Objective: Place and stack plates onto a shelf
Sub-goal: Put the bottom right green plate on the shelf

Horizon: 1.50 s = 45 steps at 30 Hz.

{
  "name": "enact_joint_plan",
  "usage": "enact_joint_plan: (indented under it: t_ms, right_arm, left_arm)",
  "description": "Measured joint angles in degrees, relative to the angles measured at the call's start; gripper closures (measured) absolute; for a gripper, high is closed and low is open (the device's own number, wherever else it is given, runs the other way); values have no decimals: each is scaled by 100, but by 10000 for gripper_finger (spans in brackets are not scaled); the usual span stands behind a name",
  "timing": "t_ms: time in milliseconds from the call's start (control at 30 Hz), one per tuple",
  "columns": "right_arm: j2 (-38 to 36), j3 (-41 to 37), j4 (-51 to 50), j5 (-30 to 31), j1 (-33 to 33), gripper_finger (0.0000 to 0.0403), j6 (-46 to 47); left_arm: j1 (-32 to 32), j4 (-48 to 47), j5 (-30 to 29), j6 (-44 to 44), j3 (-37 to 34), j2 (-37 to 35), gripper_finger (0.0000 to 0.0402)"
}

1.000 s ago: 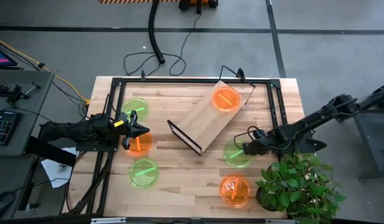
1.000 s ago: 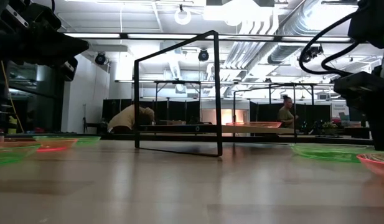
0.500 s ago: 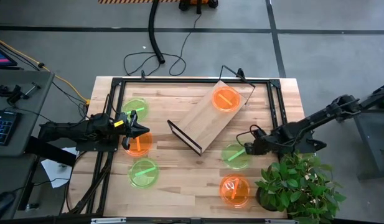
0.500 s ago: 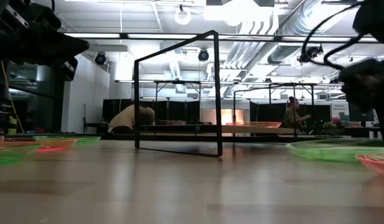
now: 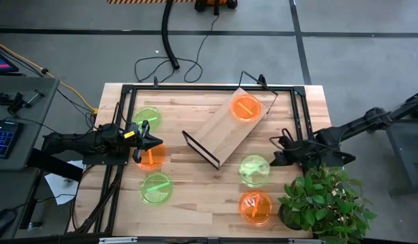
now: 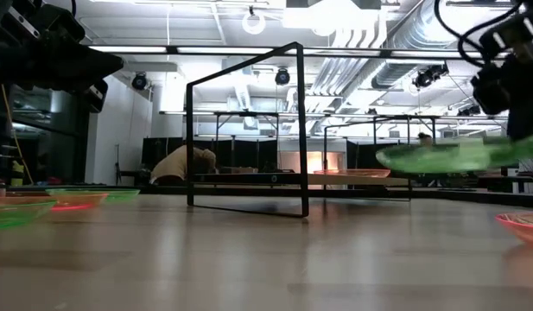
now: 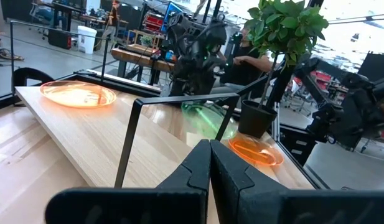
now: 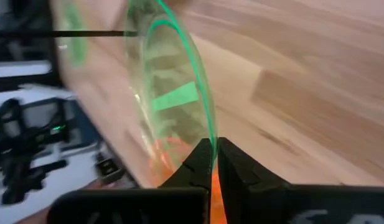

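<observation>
Nearest the front edge in the high view lie an orange plate (image 5: 255, 207) at about 5 o'clock from the table's centre, beside a potted plant (image 5: 324, 203), and a green plate (image 5: 156, 188) at about 7 o'clock.

A little farther in, the right gripper (image 5: 274, 156) at about 4 o'clock pinches the rim of a green plate (image 5: 253, 169); its fingers (image 8: 207, 163) are pressed onto the plate's edge in the right wrist view. In the low view this held plate (image 6: 447, 156) hangs clear of the table top, roughly level, above the orange plate's rim (image 6: 518, 226). It sits just off the near long side of the shelf (image 5: 225, 129), not on it.

At 9 o'clock the left gripper (image 5: 149, 141) rests with its fingers (image 7: 207, 171) pressed together, holding nothing, its tip over the far edge of another orange plate (image 5: 150, 157). Farther back at 10 o'clock lies a third green plate (image 5: 146, 118).

The shelf lies diagonally across the table's (image 5: 195, 196) middle, its dark end edge with a wire frame (image 5: 200, 150) toward 7 o'clock and the other end toward 1 o'clock. An orange plate (image 5: 246, 108) rests flat on that far end. In the room beyond, in the low view, a person (image 6: 181, 164) bends over.
</observation>
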Motion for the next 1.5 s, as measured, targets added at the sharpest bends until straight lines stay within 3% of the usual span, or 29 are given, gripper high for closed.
enact_joint_plan:
  t_ms: [133, 400, 533, 867, 1100, 1500]
  right_arm:
    - [-392, 3, 249, 143, -14, 403, -238]
    - [-186, 9, 610, 1793, -418, 403, 136]
    - [515, 9, 1221, 2090, -804, 403, 137]
    - [3083, 121, 3989, 2506, -1445, 403, 128]
    - [4393, 775, 4066, 2411, -1517, 403, 137]
    - [5310, 1299, 4219, 2428, -1626, 402, 443]
  left_arm:
    - [2, 1, 0, 0, 1, 0, 401]
    - [1, 2, 0, 0, 0, 2, 401]
    - [1, 2, 0, 0, 1, 1, 401]
    - [2, 2, -2, 0, 0, 2, 401]
    - [1, 0, -1, 0, 1, 1, 401]
    - [0, -1, -2, 0, 2, 2, 401]
